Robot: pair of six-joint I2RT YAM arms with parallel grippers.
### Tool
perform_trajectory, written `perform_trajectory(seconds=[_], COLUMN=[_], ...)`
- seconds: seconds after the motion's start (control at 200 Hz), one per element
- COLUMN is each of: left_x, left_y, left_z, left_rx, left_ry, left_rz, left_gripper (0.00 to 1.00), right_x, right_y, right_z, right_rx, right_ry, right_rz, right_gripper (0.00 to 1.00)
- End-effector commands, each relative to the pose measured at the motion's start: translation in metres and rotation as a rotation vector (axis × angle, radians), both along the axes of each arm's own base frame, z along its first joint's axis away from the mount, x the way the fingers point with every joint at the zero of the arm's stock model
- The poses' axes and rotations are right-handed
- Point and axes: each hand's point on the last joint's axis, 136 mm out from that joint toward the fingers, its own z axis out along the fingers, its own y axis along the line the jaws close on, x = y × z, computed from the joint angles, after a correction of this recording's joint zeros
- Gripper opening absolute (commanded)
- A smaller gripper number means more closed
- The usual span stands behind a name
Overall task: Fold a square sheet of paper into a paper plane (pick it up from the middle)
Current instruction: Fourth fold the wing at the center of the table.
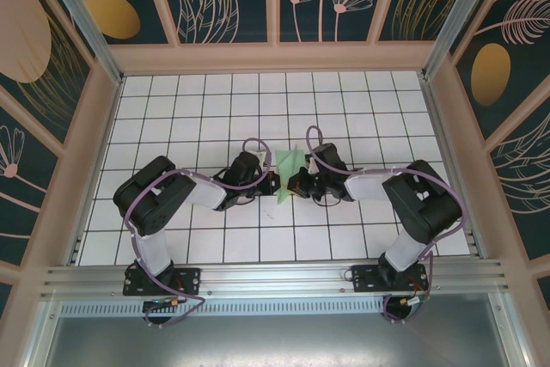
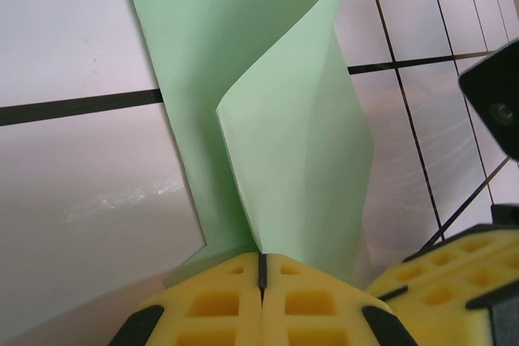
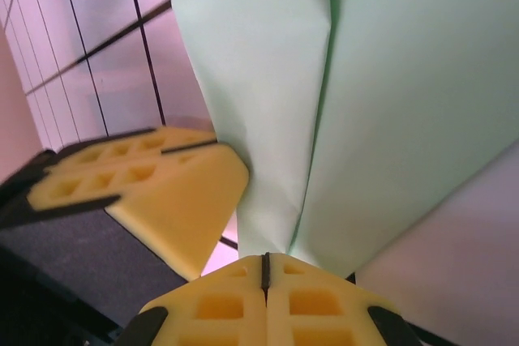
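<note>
While the left gripper has its yellow pads pressed together on the near edge of the paper, the right gripper pinches the same edge in the same way, its pads closed with no gap. The two grippers sit just beside each other, and the right one's pads appear low and to the right of the left gripper.

Ahead of the left gripper the paper runs away over the table. One flap curls up and over from the pinch rather than lying flat. Ahead of the right gripper two panels meet along a lengthwise crease that leads back toward the pads. Seen from above, the paper lies between and just beyond the two grippers as a narrow, irregular shape, not a plain square. Whether its far end touches the table cannot be told.

Judged progress: the paper is in hand and at least one lengthwise fold is begun, so the work appears to be in its middle stage. Left to do, by this reading: pressing the loose flap flat, forming nose and wings, and releasing a slim plane.
</note>
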Motion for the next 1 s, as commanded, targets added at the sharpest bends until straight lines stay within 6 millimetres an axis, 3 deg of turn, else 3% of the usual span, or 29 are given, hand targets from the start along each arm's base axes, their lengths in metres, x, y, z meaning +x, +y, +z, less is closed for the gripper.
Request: perform_trajectory(seconds=[0.0,0.47,0.691,0.826,0.991], left_x=[-0.009,-0.008,-0.009,-0.009,-0.009], left_y=[0.032,0.03,0.032,0.032,0.035], left_z=[-0.053,-0.054,-0.055,-0.055,-0.056], left_rx=[0.179,0.175,0.179,0.185,0.195], left_ry=[0.102,0.106,0.112,0.11,0.107], left_rz=[0.05,0.048,0.052,0.051,0.058], left_gripper=[0.0,0.0,0.0,0.0,0.0], right_x=[-0.002,0.004,-0.003,-0.002,0.003], right_y=[0.015,0.021,0.003,0.018,0.02], right_z=[0.011,-0.016,-0.048,-0.024,0.011], right_rx=[0.072,-0.005,-0.177,-0.06,0.002], right_ry=[-0.02,0.031,0.098,0.046,-0.039], right_rz=[0.029,0.029,0.001,0.021,0.021], right_gripper=[0.05,0.04,0.04,0.05,0.06])
